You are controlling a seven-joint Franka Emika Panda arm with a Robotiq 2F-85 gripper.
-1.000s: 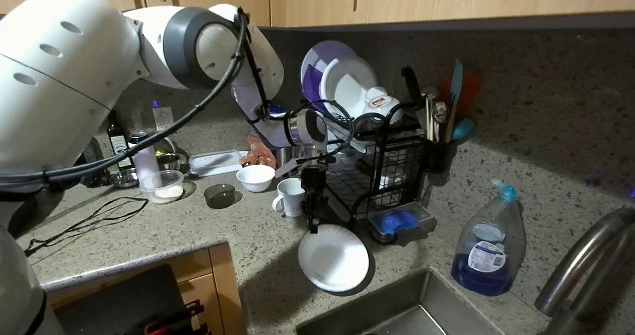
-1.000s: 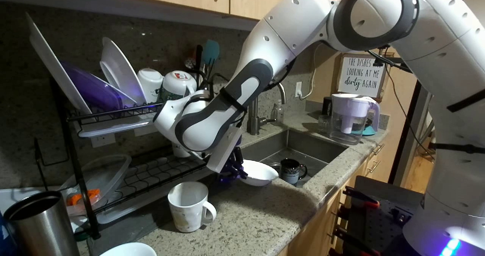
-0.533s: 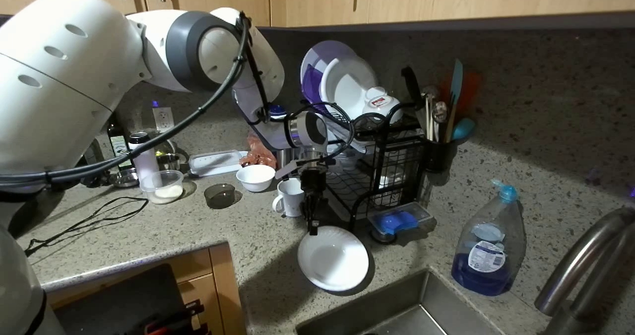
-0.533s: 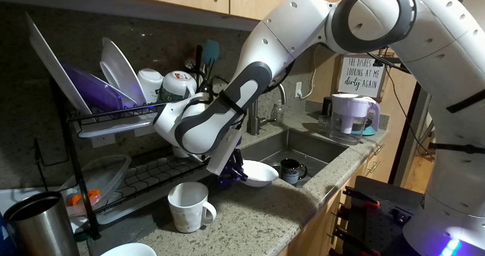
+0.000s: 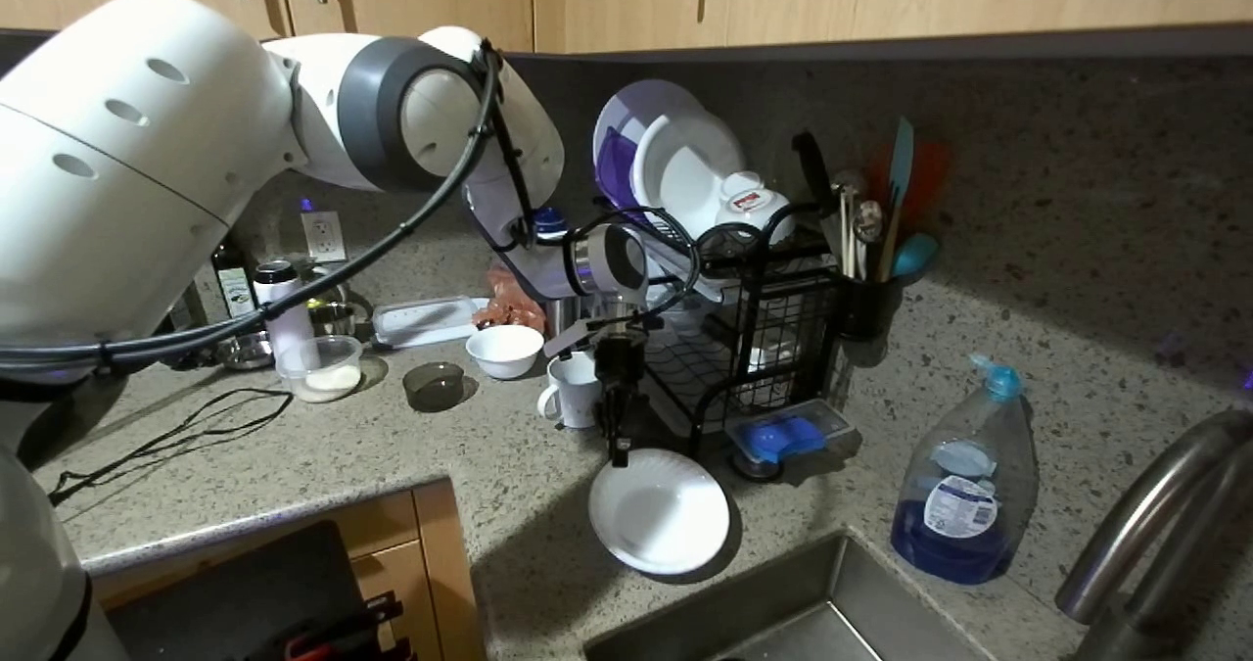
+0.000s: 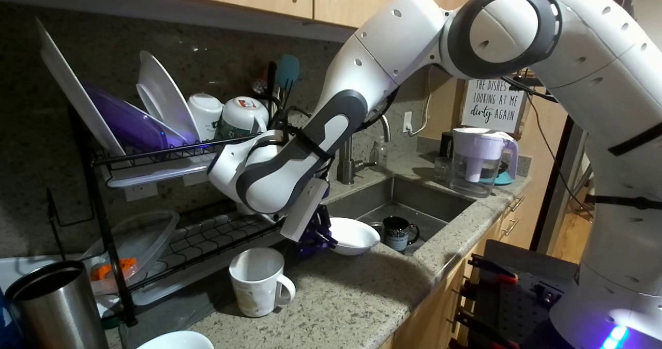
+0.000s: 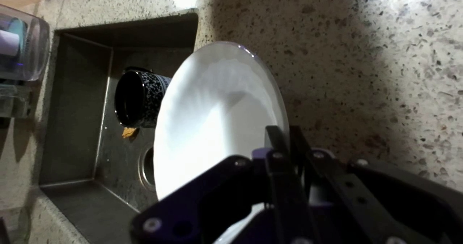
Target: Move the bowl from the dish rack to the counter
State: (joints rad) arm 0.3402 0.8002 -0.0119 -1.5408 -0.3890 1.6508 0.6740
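In an exterior view I have the gripper (image 5: 621, 453) pointing down over the counter (image 5: 519, 455), with the wide white bowl (image 5: 659, 511) at its tips, turned so I can look into it. The dish rack (image 5: 752, 323) stands behind the gripper, white dishes (image 5: 690, 166) on its upper tier. A white mug (image 5: 573, 392) sits near the gripper, and a bottle of blue liquid (image 5: 961, 519) stands well apart from it, past the bowl.

In an exterior view the sink (image 6: 424, 201) lies beyond the gripper, a dark mug (image 6: 395, 233) inside. I can't tell whether the bowl's base touches the counter.

In the wrist view I have both fingers (image 7: 276, 138) clamped on the bowl's rim, one inside, one outside; the bowl is tilted, and the drain (image 7: 148, 166) shows past its edge across from the gripper.
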